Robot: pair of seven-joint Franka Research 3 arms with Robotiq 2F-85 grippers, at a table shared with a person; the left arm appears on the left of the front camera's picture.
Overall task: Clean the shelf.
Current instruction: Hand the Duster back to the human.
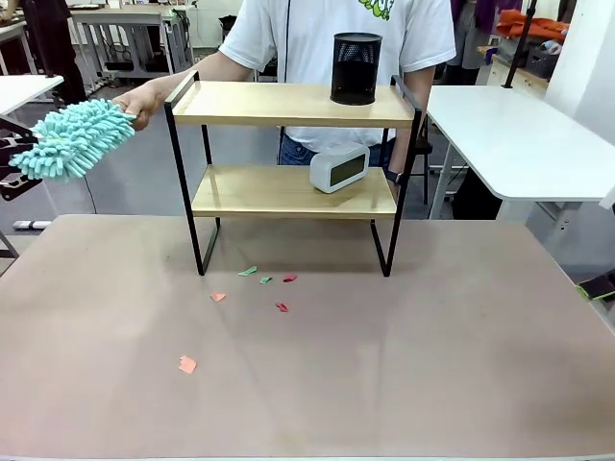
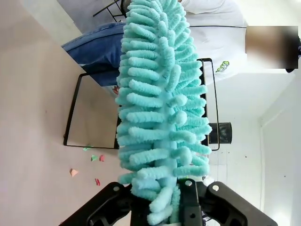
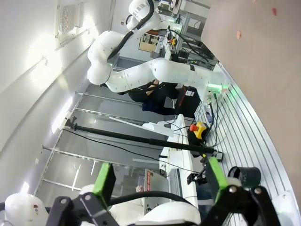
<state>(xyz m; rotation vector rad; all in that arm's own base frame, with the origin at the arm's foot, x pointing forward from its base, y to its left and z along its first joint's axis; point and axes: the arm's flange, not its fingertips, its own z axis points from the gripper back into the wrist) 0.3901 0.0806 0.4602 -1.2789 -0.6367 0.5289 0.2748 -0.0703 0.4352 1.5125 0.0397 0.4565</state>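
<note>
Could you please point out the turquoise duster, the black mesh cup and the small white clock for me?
turquoise duster [image 1: 72, 139]: front view, middle of its fluffy head.
black mesh cup [image 1: 356, 67]: front view, middle of its side wall.
white clock [image 1: 339, 168]: front view, centre of its face.

- The right gripper [image 3: 160, 181] is black with green pads [image 3: 104, 179].
- The person [image 1: 332, 34] wears a white shirt, green print at 12 o'clock.

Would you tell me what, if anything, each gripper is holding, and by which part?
The left gripper is shut on the teal duster, at its base end. The right gripper is open and holds nothing.
</note>
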